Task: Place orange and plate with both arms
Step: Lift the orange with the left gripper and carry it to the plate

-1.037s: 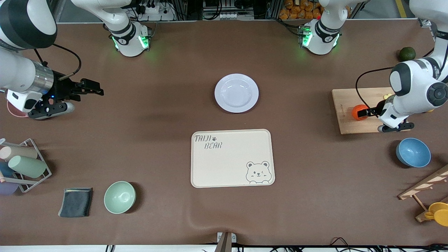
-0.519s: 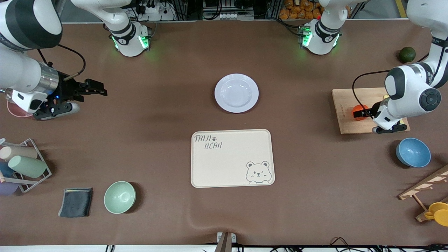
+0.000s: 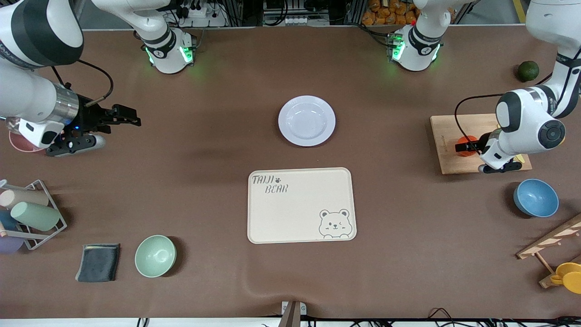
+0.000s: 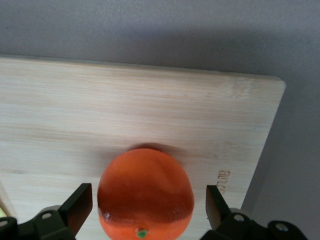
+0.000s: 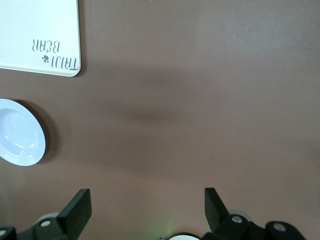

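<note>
Your left gripper (image 3: 464, 146) is down at the orange (image 3: 466, 140) on the wooden cutting board (image 3: 447, 136), fingers apart with the fruit between them and a gap on each side, so nothing is clamped. Something yellow also lies on the board, mostly hidden under the arm. From the board, the blue bowl (image 3: 535, 198) sits at about five o'clock, the dark green fruit (image 3: 528, 71) at about one. The plate (image 3: 307, 121) lies mid-table, the bear tray (image 3: 301, 205) at its six o'clock, apart. Your right gripper (image 3: 131, 119) hovers over bare table at the right arm's end, fingers spread, holding nothing.
</note>
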Tool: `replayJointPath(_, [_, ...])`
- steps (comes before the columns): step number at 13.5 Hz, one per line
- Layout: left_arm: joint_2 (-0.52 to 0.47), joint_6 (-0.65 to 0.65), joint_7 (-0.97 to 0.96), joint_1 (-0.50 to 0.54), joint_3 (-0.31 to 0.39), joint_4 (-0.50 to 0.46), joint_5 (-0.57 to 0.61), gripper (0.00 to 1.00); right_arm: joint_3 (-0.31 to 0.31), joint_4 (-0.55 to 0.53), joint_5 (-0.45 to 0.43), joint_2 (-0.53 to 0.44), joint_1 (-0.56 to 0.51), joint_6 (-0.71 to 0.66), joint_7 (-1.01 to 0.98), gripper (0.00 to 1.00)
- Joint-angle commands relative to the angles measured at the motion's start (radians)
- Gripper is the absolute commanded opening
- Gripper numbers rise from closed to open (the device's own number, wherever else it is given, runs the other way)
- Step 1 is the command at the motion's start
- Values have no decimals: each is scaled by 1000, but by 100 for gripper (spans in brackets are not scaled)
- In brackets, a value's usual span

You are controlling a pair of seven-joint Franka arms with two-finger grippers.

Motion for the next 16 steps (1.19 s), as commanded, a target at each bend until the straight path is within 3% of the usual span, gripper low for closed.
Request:
replayJointPath(1, [12,4,19,6,-2,5,-3,81,0,2,14,0,6,4,21,100])
replayJointPath(4, [14,4,22,4,-4,11,-3,27,0,0,14,0,6,3,20,100])
replayJointPath(6, [-6,1,23,3,-14,16,-17,23,0,0,14,0,5,3,21,100])
replayJointPath(9, [-43,-68,3,1,-111,63,-61,20,0,-1,14,0,6,1,21,100])
replayJointPath(11, [-26,-125,-27,-7,-212,135,-78,19,0,-1,14,0,6,-2,21,100])
replayJointPath(13, [25,-125,-136,-31,-308,210,-80,17,0,0,14,0,8,-2,21,100])
replayJointPath(16, [34,-128,-416,-133,-402,231,-80,17,0,0,14,0,11,-4,33,100])
